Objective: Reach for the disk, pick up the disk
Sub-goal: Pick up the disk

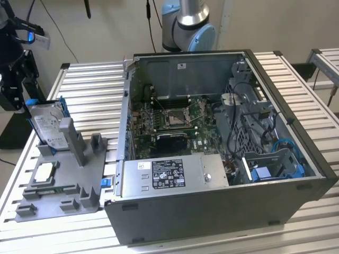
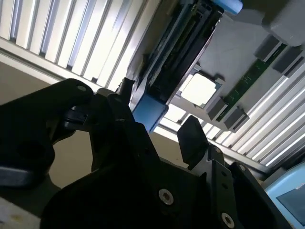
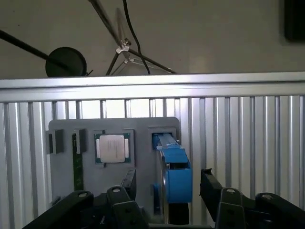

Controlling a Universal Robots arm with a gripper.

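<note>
Your slatted bench [image 1: 90, 90] carries the open computer case [image 1: 212, 217], with the grey tray [image 1: 79, 177] on the exterior view's left. The arm [image 1: 188, 24] shows a pale-blue joint behind the case. Its black end sits at that view's left edge, half cut off, so you can't read its pose well. The disk [image 1: 47, 127] stands on edge in the tray, silver-grey, white label, blue bracket [image 3: 175, 179] framing it. Both wrist views give it to you edge-on, label hidden. Your pincer [image 3: 167, 174] is spread, one finger on each side of the disk's blue end, gaps on both sides, nothing pinched. The small square chip [image 3: 112, 148] lies flat in the tray, just beside the disk.
</note>
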